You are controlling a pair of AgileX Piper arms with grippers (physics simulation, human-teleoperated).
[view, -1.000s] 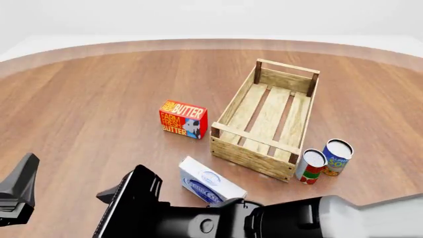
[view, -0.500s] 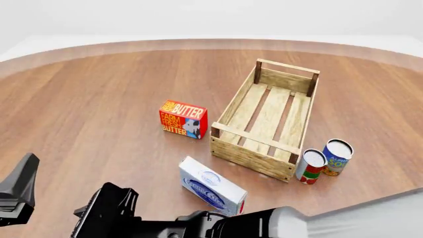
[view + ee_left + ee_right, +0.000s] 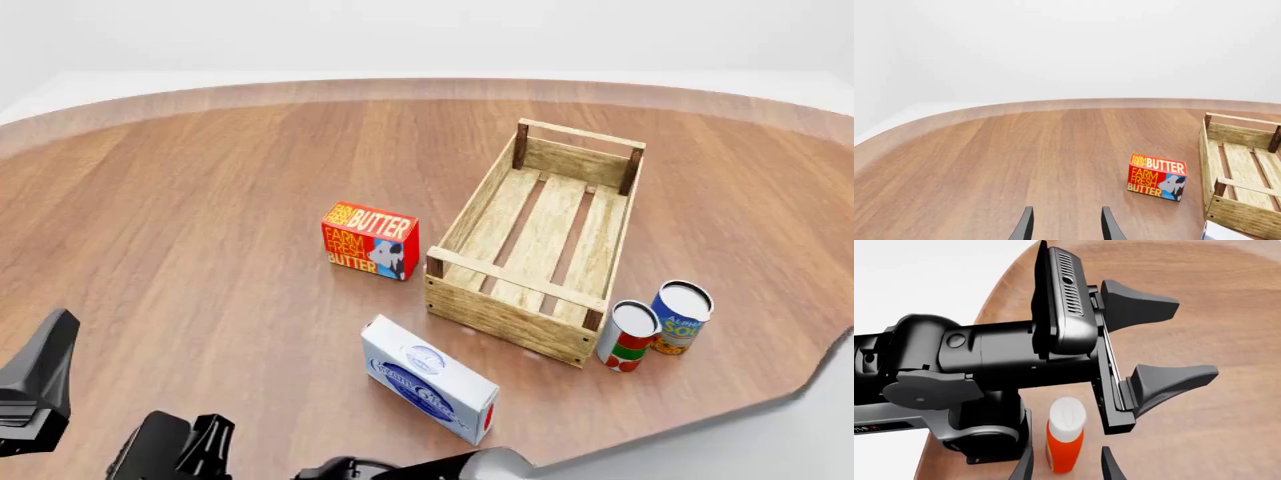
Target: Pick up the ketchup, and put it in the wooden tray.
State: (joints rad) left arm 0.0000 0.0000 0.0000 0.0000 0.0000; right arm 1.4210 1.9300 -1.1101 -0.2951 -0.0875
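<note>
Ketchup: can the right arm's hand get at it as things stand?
Probably yes: the ketchup stands upright just ahead of the open right hand, no obstacle between; the left hand hangs close beyond.

Ketchup upright on the worktop; wooden tray holds nothing.

The ketchup point(image 3: 1065, 441), an orange-red squeeze bottle with a white cap, stands upright low in the right wrist view; the front view does not show it. The wooden tray point(image 3: 538, 243), light slatted wood with dark corner posts, lies right of centre in the front view.
</note>
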